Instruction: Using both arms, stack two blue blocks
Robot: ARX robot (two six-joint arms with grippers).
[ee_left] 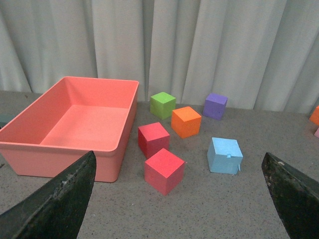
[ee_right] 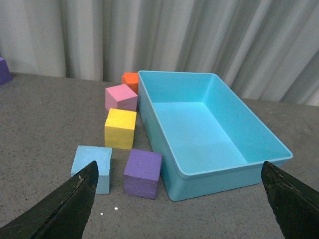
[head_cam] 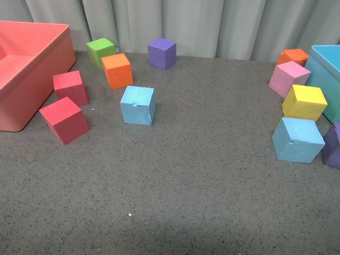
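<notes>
Left hand (ee_left: 178, 167): wide open, empty, above the tabletop (head_cam: 202, 186), clear of every block.
Right hand (ee_right: 179, 167): wide open, empty, likewise clear of the blocks.
Left blue block (head_cam: 137, 105): flat on the tabletop, left of centre, standing alone; notch at its top front edge; orange block (head_cam: 117, 70) just behind, red blocks (head_cam: 65, 120) to its left, beside the red bin (head_cam: 42, 79).
Right blue block (head_cam: 297, 139): on the tabletop at far right, turned a little, notch on its front face; yellow block (head_cam: 304, 102) just behind, purple block (head_cam: 333, 144) just beside on the right with a narrow gap between; turquoise bin (head_cam: 325, 69) beyond.
Stack: not yet built; blue blocks well apart, neither gripped.
</notes>
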